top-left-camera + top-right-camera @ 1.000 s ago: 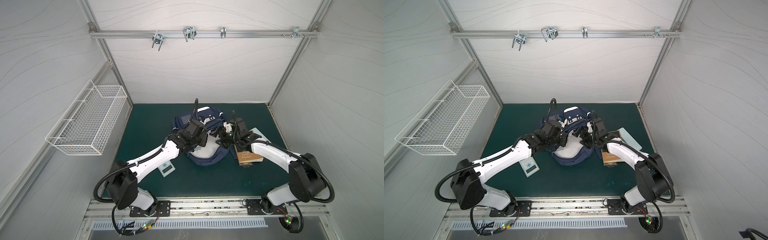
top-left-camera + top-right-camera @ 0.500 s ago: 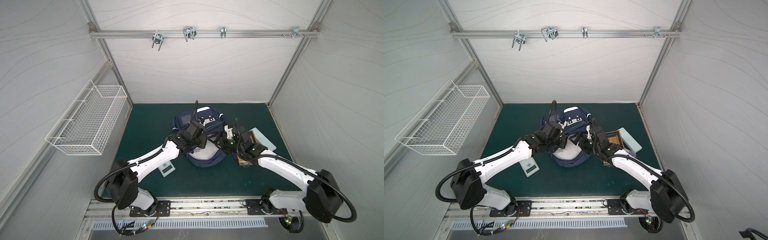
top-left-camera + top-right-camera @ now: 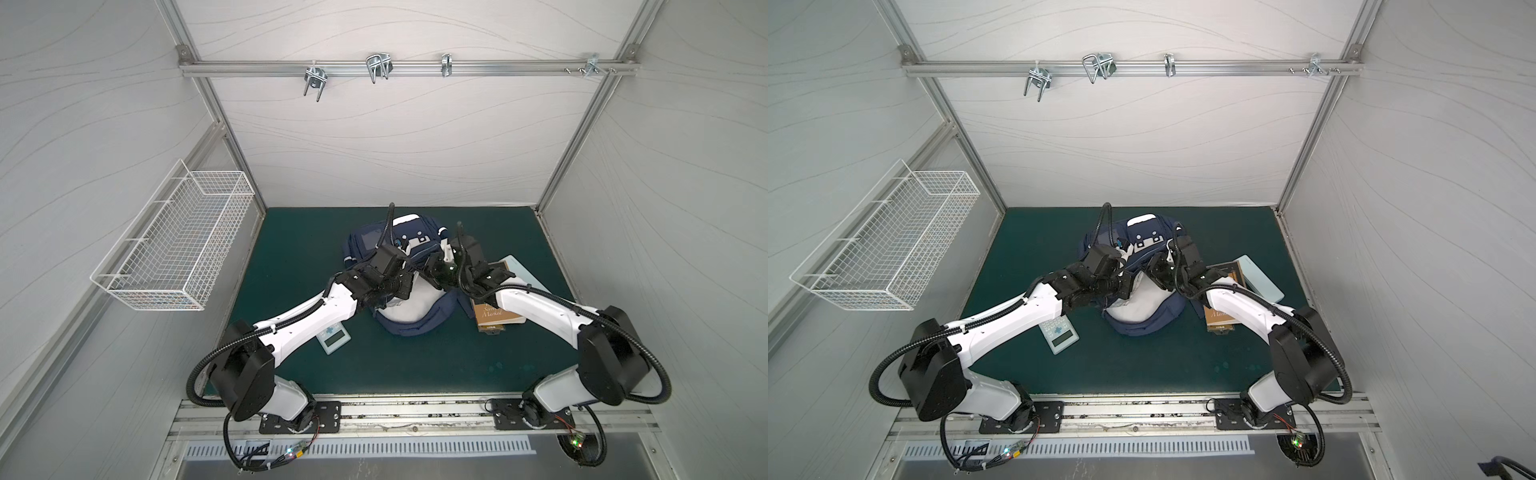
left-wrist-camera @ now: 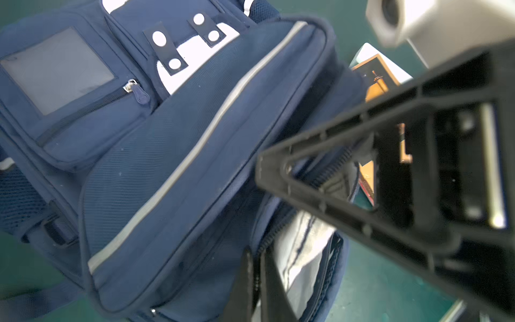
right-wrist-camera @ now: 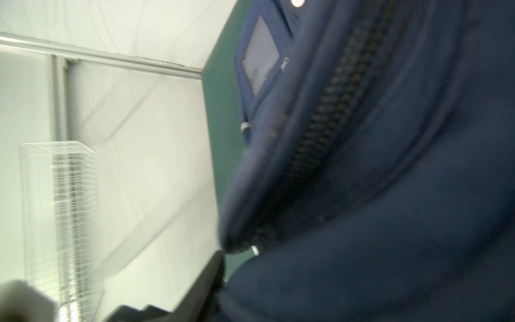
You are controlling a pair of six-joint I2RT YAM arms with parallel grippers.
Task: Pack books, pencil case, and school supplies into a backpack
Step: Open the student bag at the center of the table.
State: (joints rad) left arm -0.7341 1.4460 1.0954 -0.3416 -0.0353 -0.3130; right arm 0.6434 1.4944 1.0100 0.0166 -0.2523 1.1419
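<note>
Spreading the backpack (image 3: 409,329) mouth looks like the step in hand, with both arms meeting over it. Left gripper (image 4: 255,260) sits at the flap's zipper edge, fingers nearly together with a thin slit between; cannot tell if it pinches cloth. Right gripper (image 3: 432,272) faces it just across the opening. Its wrist view is about half navy cloth, so grip cannot be told. Pale grey lining (image 3: 409,307) shows just below both jaws. Brown book (image 3: 494,314) and pencil case (image 3: 523,270) lie behind the right jaws, apart from them. Calculator (image 3: 333,338) lies behind the left jaws, by that forearm. Next, likely: one jaw pair holds the flap firmly so the other can go for a book.
</note>
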